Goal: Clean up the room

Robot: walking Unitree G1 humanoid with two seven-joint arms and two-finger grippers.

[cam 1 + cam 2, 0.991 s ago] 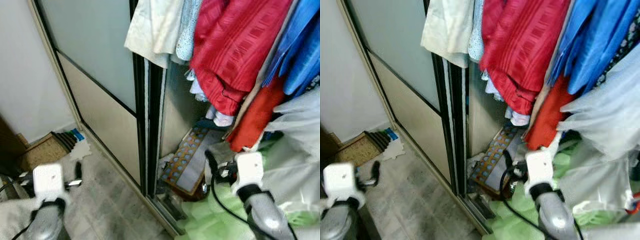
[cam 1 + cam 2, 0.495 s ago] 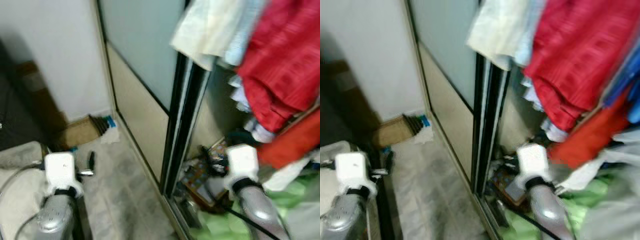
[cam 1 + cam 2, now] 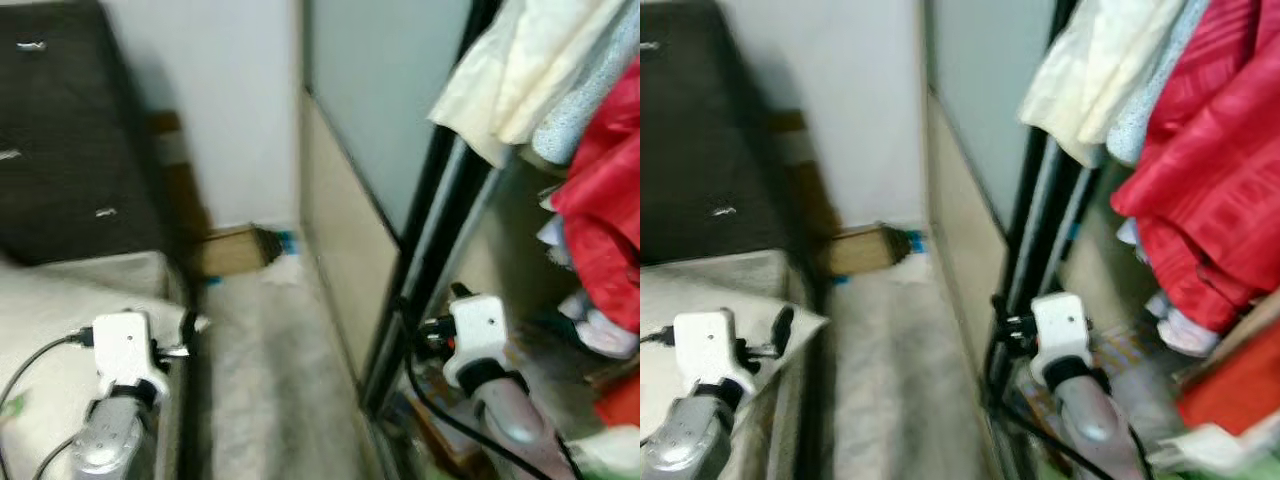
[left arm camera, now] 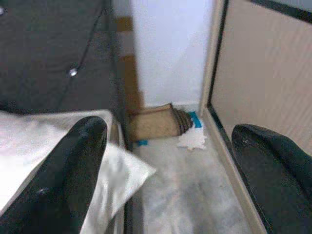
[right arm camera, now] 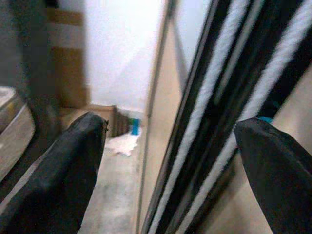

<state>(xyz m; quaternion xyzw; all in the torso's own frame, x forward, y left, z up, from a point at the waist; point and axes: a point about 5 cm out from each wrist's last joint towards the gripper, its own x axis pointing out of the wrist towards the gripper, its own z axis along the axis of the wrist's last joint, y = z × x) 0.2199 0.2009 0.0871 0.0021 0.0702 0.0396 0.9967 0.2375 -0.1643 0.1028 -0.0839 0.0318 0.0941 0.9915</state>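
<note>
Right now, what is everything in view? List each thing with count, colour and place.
Wardrobe sliding door: one, grey-and-beige panels, black frame, centre.
Hanging clothes: cream garment, red garment, upper right in the wardrobe.
Dark headboard: one, upper left by the wall.
Bed: one, pale cover, lower left.
Brown box: one, on the floor at the wall.
White scrap: one, on the floor beside the box.
Left pincer: open, over the bed's edge.
Right pincer: open, by the door frame.

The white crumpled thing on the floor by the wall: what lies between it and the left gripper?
In the left wrist view, bare grey floor lies between the open left gripper and the white crumpled thing.
</note>
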